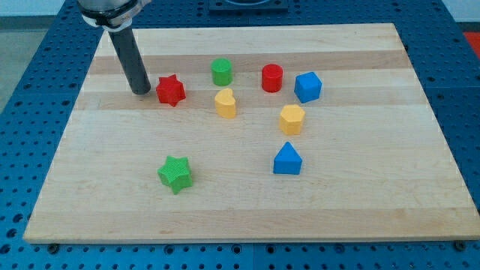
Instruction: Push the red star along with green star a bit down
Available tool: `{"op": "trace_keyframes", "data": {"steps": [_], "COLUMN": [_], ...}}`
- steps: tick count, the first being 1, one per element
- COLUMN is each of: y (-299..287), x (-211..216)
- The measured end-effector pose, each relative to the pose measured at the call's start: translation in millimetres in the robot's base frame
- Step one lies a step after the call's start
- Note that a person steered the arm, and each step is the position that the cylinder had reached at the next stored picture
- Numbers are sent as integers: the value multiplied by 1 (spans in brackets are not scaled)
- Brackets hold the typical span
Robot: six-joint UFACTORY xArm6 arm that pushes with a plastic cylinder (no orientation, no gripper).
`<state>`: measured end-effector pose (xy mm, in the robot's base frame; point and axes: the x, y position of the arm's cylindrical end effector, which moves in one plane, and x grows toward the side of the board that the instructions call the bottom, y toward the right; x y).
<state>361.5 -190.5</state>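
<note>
The red star lies at the upper left of the wooden board. The green star lies well below it, toward the view's bottom left. My tip rests on the board just to the left of the red star, close to it, with a narrow gap or light contact. The rod rises up and to the left, out of the view's top.
A green cylinder, a red cylinder and a blue block stand in a row right of the red star. Two yellow blocks and a blue triangular block lie below them.
</note>
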Motion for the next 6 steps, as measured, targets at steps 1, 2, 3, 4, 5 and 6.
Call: {"op": "trace_keyframes", "data": {"steps": [1, 2, 3, 4, 5, 6], "y": [17, 30, 30, 35, 37, 37], "x": [5, 9, 9, 10, 11, 32]}}
